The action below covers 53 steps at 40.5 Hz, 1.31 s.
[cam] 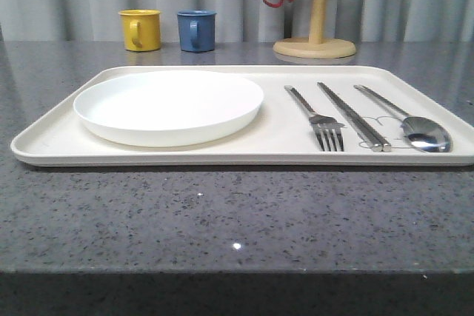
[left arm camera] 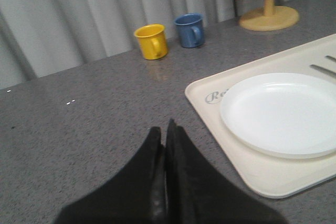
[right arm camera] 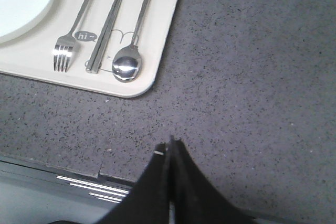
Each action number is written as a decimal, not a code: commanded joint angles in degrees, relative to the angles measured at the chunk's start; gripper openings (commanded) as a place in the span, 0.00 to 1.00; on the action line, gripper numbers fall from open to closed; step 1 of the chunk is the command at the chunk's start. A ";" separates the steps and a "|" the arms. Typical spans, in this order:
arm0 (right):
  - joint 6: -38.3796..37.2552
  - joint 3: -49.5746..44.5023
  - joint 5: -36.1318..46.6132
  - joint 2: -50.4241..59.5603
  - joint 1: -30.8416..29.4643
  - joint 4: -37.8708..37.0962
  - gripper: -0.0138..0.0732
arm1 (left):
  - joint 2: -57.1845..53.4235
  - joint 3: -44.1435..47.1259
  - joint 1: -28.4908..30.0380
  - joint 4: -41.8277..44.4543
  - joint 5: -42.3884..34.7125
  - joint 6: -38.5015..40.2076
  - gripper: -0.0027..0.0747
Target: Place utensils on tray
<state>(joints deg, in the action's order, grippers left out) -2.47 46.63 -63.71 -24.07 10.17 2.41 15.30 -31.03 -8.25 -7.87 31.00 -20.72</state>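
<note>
Front camera sitting low near the table edge, facing forward across the tray (cam: 67, 135), both wrist cameras looking down from either side, all sharing the tray.

Polished shiny metal: fork (cam: 320, 118), chopsticks (cam: 353, 116), spoon (cam: 412, 122), bowl mirror-bright. Smooth white plate (cam: 168, 106), slight sheen, plastic or ceramic unclear. Matt cream tray (cam: 52, 127), smooth, plastic-looking. Speckled grey stone-like table (cam: 222, 212), glossy with glints. Pale smooth wood mug stand (cam: 316, 35). Glossy enamel-look mugs (cam: 169, 30). Matt black fingers (left arm camera: 184, 177).
</note>
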 commanded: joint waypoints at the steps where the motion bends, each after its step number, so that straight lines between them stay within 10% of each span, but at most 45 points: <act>1: 0.71 1.12 3.83 -0.48 -0.13 -0.66 0.08 | -5.58 5.78 2.55 -0.01 -9.70 0.30 0.01; 26: 0.71 1.12 3.70 -0.48 -0.13 -0.60 0.08 | -16.81 32.36 6.15 6.00 -35.21 17.26 0.01; 53: 0.71 1.12 3.70 -0.48 -0.13 -0.60 0.08 | -16.81 32.25 6.65 7.29 -33.95 17.96 0.01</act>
<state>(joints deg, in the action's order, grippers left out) -2.45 46.60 -63.71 -24.07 10.17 2.41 -0.25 0.11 -1.63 -0.62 1.26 -3.41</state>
